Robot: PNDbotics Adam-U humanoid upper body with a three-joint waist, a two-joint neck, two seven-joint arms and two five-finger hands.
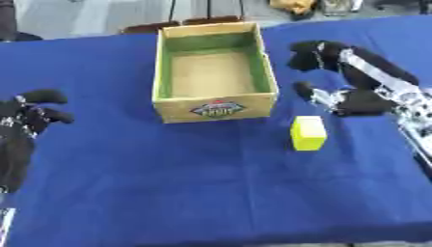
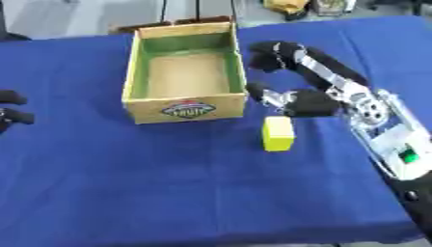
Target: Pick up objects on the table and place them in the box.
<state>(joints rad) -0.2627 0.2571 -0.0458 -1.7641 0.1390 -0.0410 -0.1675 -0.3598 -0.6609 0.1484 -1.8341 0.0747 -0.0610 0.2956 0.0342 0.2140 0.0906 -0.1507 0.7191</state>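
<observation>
A yellow block stands on the blue tablecloth just right of the box's front corner. The cardboard box with green inner walls sits open and empty at the table's middle back. My right hand hovers above and behind the block, beside the box's right wall, fingers spread and relaxed with nothing between them; the thumb points toward the box. At the left edge my left hand hovers idle above the cloth, fingers loosely curled around nothing.
The blue tablecloth covers the whole table. Chair backs and a yellowish object lie beyond the far edge. My right forearm runs along the right side.
</observation>
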